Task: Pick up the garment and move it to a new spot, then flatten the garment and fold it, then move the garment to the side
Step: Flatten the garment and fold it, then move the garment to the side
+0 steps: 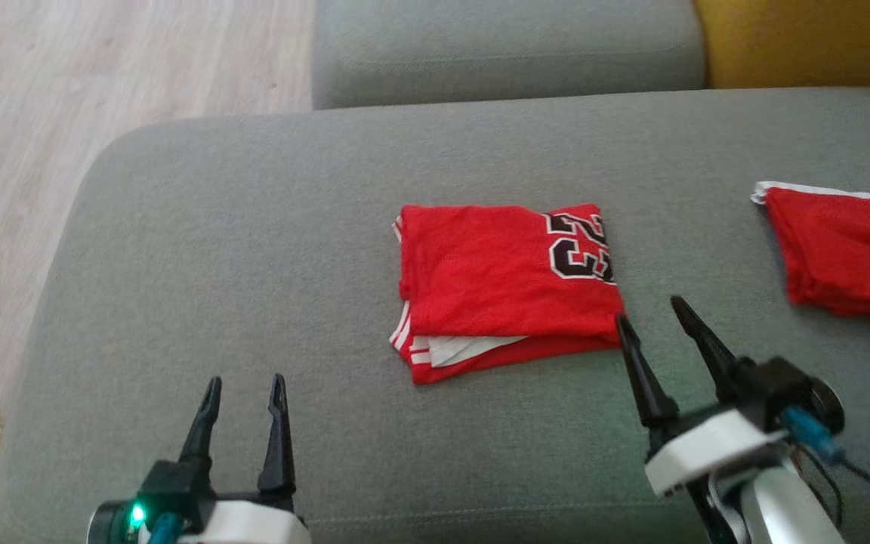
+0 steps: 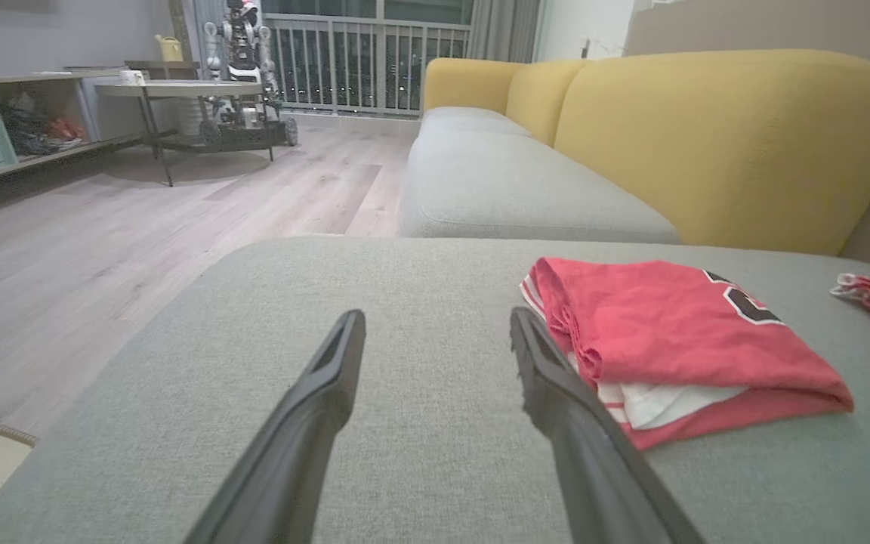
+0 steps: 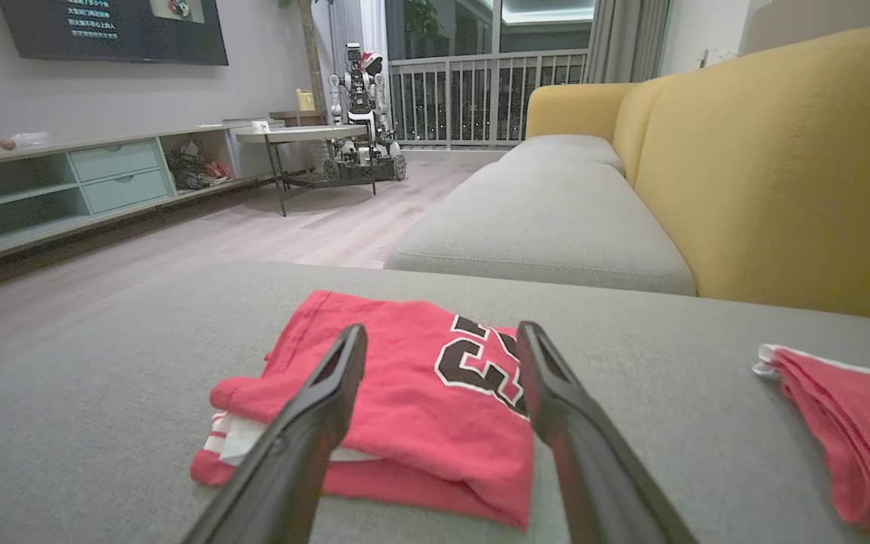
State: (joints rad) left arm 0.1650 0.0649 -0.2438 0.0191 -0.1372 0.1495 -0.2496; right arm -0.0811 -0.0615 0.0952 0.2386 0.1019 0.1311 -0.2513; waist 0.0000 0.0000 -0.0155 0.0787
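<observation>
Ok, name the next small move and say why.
Probably ease the right gripper forward so its open fingers straddle the near right corner of the folded red jersey. It lies folded on the grey sofa cushion, unheld, so only moving it aside looks left.

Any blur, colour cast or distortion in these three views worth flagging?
Head view: soft throughout, folded red numbered jersey oversaturated. Left wrist view: wide-angle stretch, jersey washed pinkish, dark fingers looming large. Right wrist view: sharpest, printed number legible.

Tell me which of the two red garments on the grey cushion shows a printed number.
The folded red jersey in the middle: black, white-outlined digits on top. The red garment farther right is plain with a white hem.
</observation>
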